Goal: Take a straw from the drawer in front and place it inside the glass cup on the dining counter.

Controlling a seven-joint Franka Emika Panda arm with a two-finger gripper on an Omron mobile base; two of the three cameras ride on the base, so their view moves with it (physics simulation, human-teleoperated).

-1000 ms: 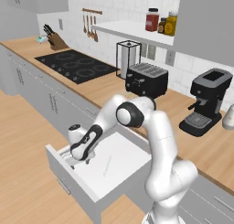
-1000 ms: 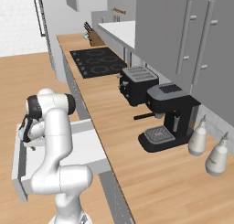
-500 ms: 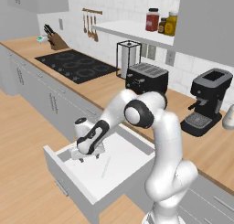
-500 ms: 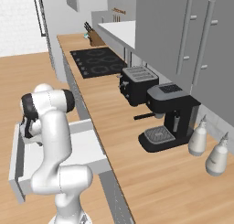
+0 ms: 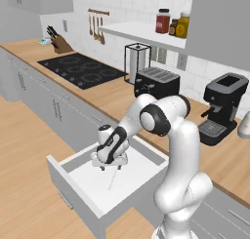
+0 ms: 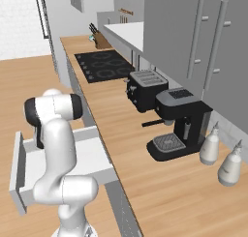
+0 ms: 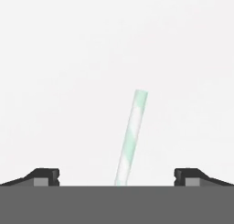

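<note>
So, from the left base view, the drawer [image 5: 73,179] stood pulled out from under the wall counter [image 5: 117,94], white inside, and the gripper [image 5: 109,166] hung down into it, fingers pointing at the drawer floor. The straw [image 5: 112,179] lay flat on that white floor, a thin pale line just beside the fingertips, towards the drawer's front. Behind, on the counter, sat the toaster [image 5: 156,83] and the coffee machine [image 5: 223,108]. Over to the right base view: the drawer [image 6: 29,158] showed open at the left, the white arm bent over it and hiding the hand. And in the hand view, the two dark fingertips [image 7: 43,176] stood spread wide apart, nothing between them pinched, with the straw [image 7: 132,134] lying on the white floor between them, slightly tilted, pale with faint green stripes.
</note>
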